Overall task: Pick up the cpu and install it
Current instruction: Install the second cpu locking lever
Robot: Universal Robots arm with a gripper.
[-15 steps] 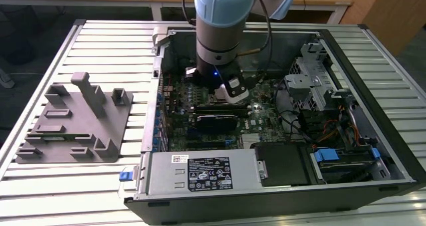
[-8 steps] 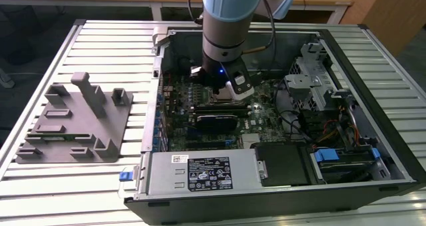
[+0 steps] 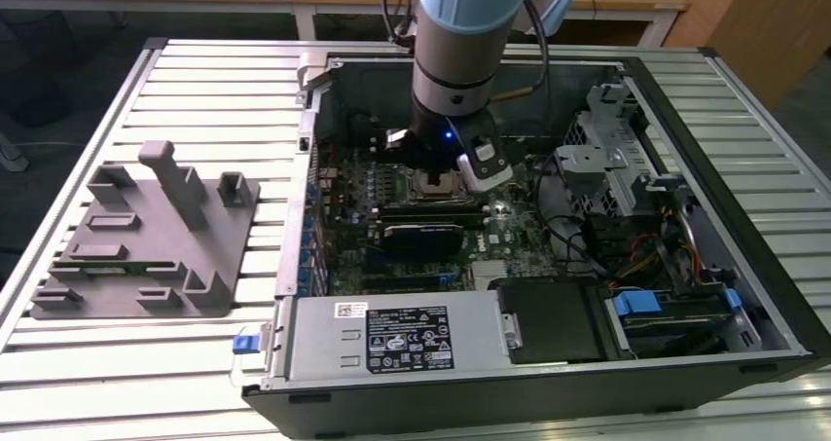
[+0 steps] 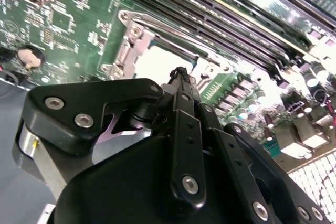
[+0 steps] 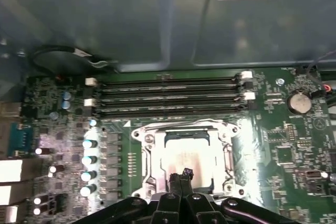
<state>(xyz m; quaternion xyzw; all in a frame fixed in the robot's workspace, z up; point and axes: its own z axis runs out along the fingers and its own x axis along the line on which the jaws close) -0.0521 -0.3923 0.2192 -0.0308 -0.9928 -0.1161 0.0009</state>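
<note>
The gripper (image 5: 185, 176) hangs just above the motherboard's socket with its fingertips drawn together to a thin black point, nothing pinched between them. Directly under that tip sits the cpu (image 5: 190, 160), lying flat inside the metal socket frame (image 5: 140, 162); its pale top shows in the first wrist view, with the fingertips overlapping its near edge. Whether the tip touches the chip or hovers over it cannot be told.

In the second wrist view the gripper (image 4: 181, 74) and its black linkage cover much of the cpu (image 4: 157, 61), leaving a washed-out bright patch beside the frame's hinge.

Just beyond the socket run the memory slots (image 5: 168, 98), four parallel rows, seen in both wrist views. A coin battery (image 5: 300, 101) lies off to one side.

Farther out, the exterior view shows the arm (image 3: 461, 61) reaching down into the open computer case (image 3: 727, 129), hiding the socket's far part. Well apart, on the slatted table (image 3: 78, 120) at the exterior view's left, stands a grey fixture (image 3: 143, 237).
</note>
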